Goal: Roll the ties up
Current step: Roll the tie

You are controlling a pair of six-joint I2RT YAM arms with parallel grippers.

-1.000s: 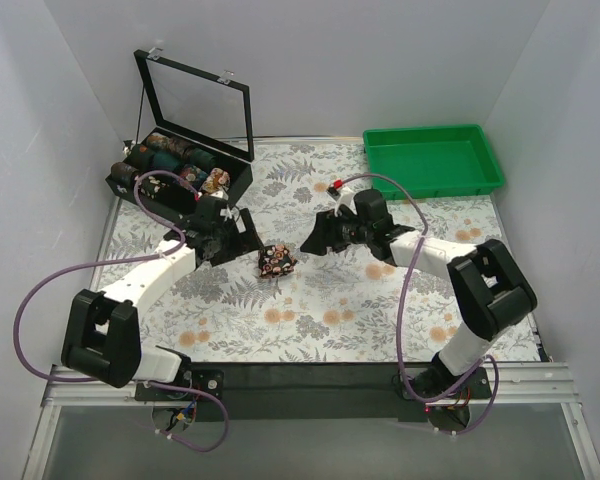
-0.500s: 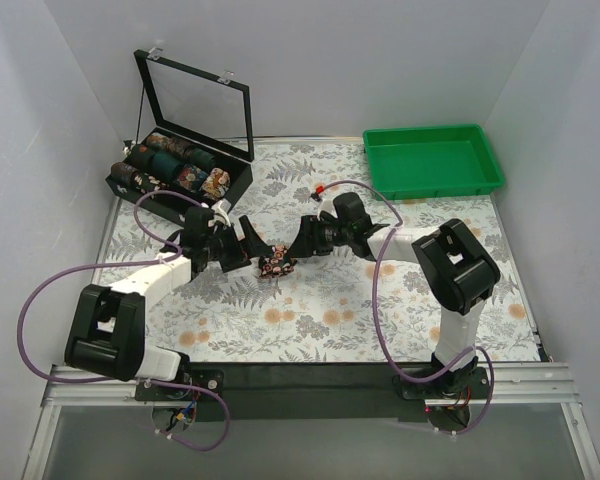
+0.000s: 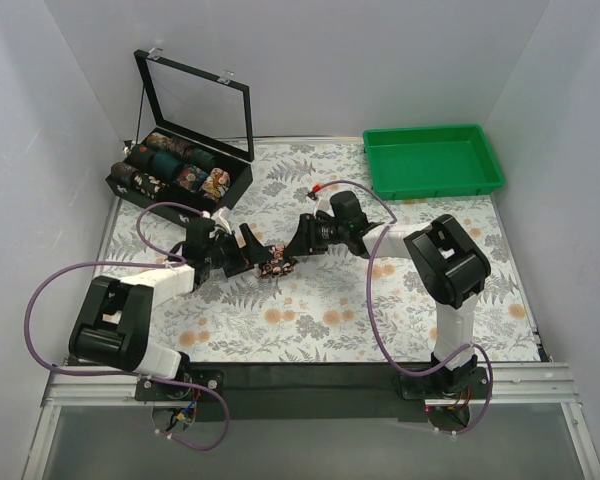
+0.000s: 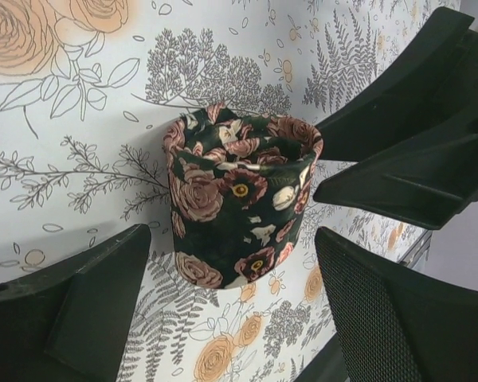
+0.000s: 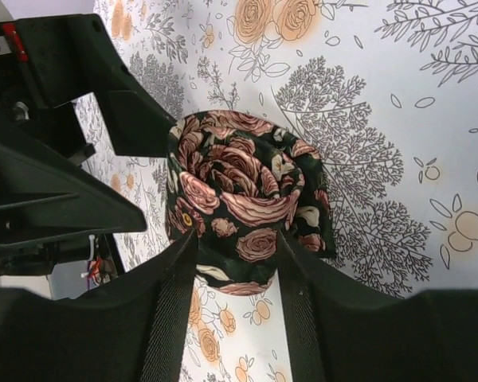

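Note:
A rolled tie, dark with pink roses, stands on end on the floral cover mid-table. It shows in the left wrist view and the right wrist view. My left gripper is open, with one finger on each side of the roll and a gap to it. My right gripper comes from the opposite side, and its fingers press the near part of the roll. Each gripper shows black in the other's wrist view.
A black box with its clear lid raised stands at the back left and holds several rolled ties. A green tray stands at the back right. Purple cables loop beside both arms.
Both grippers have moved inward from either side toward the rolled tie. The right gripper's fingers now sit against it. The roll has shifted slightly.

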